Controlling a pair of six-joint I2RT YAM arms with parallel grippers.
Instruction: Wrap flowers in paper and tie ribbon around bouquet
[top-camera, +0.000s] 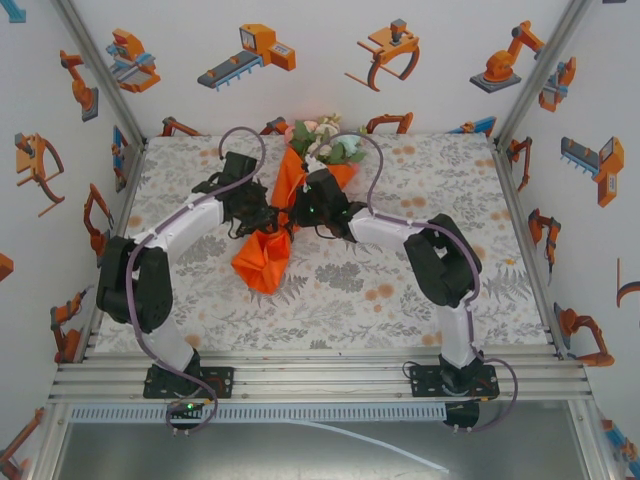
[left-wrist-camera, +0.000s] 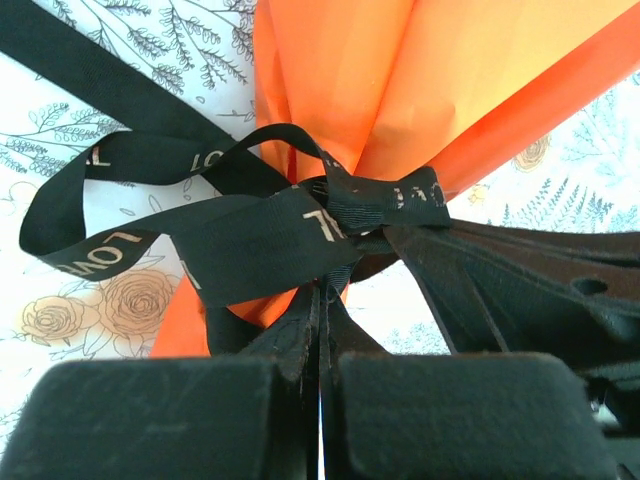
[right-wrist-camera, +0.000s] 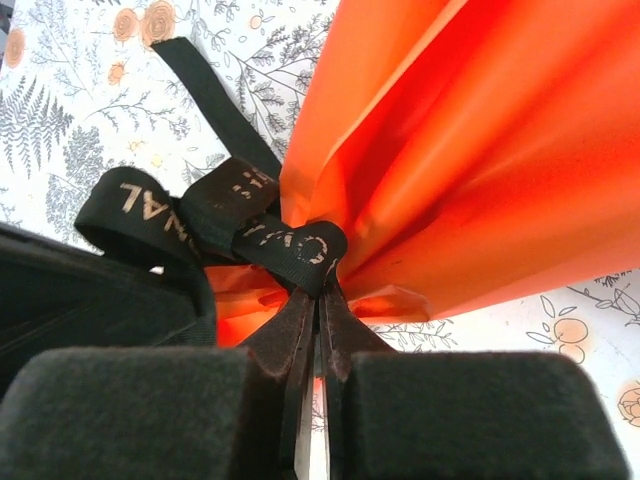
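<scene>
The bouquet lies mid-table, its orange paper wrapped as a cone, with pink, white and green flowers at the far end. A black ribbon with pale lettering is looped and knotted round the cone's narrow waist. My left gripper is shut on a strand of the ribbon just below the knot. From the other side, my right gripper is shut on a ribbon loop against the paper. Both grippers meet at the waist, the left gripper beside the right gripper.
The grey floral table cover spreads around the bouquet. Side rails and printed walls close in the table. A loose ribbon tail runs off across the cover. The right arm's dark fingers cross the left wrist view.
</scene>
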